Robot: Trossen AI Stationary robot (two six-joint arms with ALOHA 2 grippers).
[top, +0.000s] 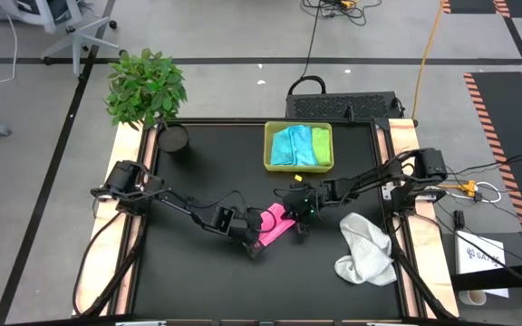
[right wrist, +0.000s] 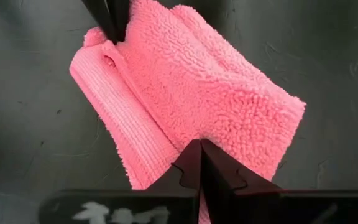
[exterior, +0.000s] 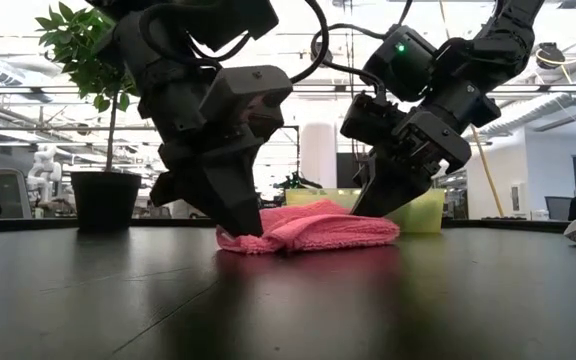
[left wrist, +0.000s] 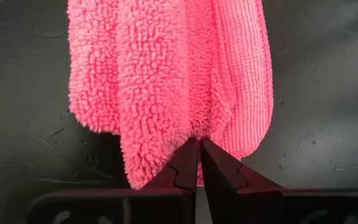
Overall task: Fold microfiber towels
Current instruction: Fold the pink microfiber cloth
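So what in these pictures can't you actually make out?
- How many layers the pink towel has: the low view shows only its edge, and the wrist views cut it off.
- How many towels lie in the yellow tray: the high view shows blue and green cloth, too small to count.
- Whether the white towel is folded: in the high view it looks bunched, and the low view's edge crops it.

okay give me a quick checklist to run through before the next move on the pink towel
1. Left end effector shut on one end of pink towel: ok.
2. Right end effector shut on the opposite end: ok.
3. Pink towel folded and lying on the table: ok.
4. Tray holds the teal towel and green towel, away from the work: ok.
5. White towel folded: not ok, crumpled.
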